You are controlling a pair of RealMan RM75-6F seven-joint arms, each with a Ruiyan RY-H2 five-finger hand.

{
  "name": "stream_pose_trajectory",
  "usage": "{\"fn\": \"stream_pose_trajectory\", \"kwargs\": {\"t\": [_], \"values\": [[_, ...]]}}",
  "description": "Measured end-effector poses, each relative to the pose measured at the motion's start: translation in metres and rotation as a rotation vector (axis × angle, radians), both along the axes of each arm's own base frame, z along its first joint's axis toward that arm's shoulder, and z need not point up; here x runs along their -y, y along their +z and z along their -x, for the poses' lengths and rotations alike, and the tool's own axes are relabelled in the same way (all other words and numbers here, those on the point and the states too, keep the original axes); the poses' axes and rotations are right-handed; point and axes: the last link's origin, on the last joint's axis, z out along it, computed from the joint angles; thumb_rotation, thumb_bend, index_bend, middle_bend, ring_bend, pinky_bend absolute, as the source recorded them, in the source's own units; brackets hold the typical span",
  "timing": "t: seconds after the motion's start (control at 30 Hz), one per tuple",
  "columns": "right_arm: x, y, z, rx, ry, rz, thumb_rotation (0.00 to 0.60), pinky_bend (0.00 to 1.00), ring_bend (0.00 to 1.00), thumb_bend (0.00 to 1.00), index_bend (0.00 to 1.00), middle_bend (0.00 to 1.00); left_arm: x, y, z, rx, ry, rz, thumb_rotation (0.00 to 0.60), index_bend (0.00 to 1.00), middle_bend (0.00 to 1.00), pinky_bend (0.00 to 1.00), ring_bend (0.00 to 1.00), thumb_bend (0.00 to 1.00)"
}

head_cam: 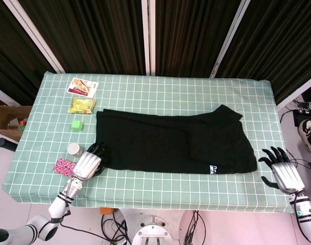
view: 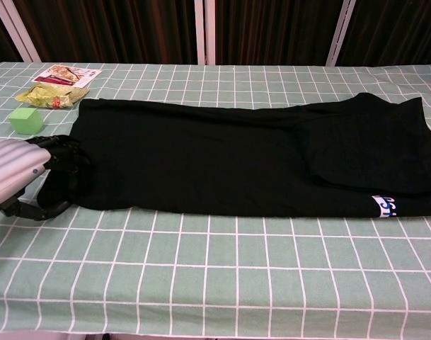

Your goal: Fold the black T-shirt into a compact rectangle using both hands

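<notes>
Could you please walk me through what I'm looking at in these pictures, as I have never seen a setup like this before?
This is a two-armed robot at a table, photographed by its own cameras: the head view looks down from above, the chest view looks across the checked tablecloth. A black T-shirt lies partly folded. The left robot hand rests at the shirt's near left corner; whether it grips the cloth is unclear. The right robot hand, fingers spread, holds nothing near the table's right edge. At the left lie a picture card, a yellow packet and a green cube.
</notes>
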Motion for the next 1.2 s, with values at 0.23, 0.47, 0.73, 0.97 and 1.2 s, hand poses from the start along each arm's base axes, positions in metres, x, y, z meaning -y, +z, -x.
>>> {"fn": "stream_pose_trajectory", "kwargs": {"t": [0.23,0.47,0.73,0.97,1.2], "values": [[0.017,-0.032,0.001,-0.04,0.071,-0.026,0.6,0.0,0.0,0.25,0.39,0.18,0.0,0.0,0.002,0.01,0.01,-0.001,0.6,0.64,0.26,0.2,0.13,0.53],[0.019,-0.046,0.006,-0.056,0.108,-0.042,0.6,0.0,0.0,0.48,0.71,0.23,0.003,0.001,0.003,0.038,0.015,-0.004,0.6,0.64,0.26,0.19,0.13,0.53],[-0.016,-0.028,0.011,-0.005,0.113,-0.012,0.6,0.0,0.0,0.48,0.71,0.23,0.031,0.011,0.004,0.089,0.033,0.0,0.6,0.64,0.26,0.19,0.13,0.53],[-0.052,-0.019,0.016,-0.002,0.081,-0.009,0.6,0.0,0.0,0.48,0.7,0.23,0.08,0.02,0.014,0.078,0.074,0.019,0.6,0.64,0.26,0.19,0.13,0.53],[-0.065,-0.021,0.016,-0.022,0.07,-0.036,0.6,0.0,0.0,0.17,0.29,0.11,0.103,0.023,0.019,0.048,0.089,0.028,0.6,0.39,0.19,0.19,0.11,0.38]]}}
